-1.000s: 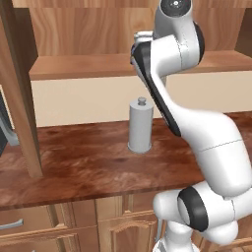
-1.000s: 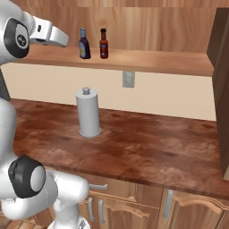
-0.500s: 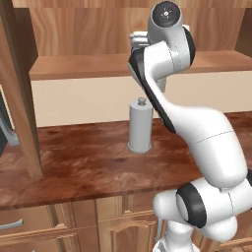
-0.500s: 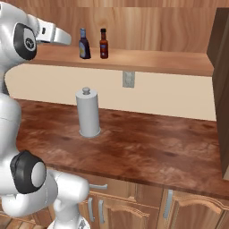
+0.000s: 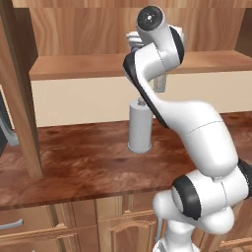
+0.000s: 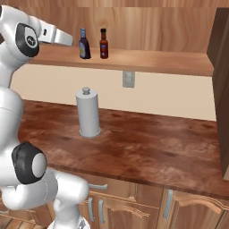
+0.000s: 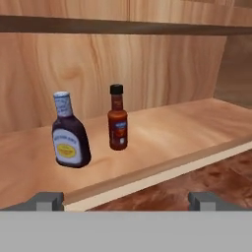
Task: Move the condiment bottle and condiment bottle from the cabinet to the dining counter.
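Claw [image 7: 123, 199]: released, fingers wide, nothing held, facing the cabinet shelf [image 7: 162, 142] | hot-sauce bottle [image 7: 117, 124]: upright on shelf, near a wider dark sauce bottle [image 7: 70, 135] | grey cylinder holder [image 6: 88, 112]: on bench [image 6: 147, 145] below

The white arm rises from its base, bends at the elbow and reaches forward at raised height, its wrist roughly level, the gripper [image 7: 126, 199] wide apart, two dark fingers [image 7: 49, 200] empty and touching nothing.
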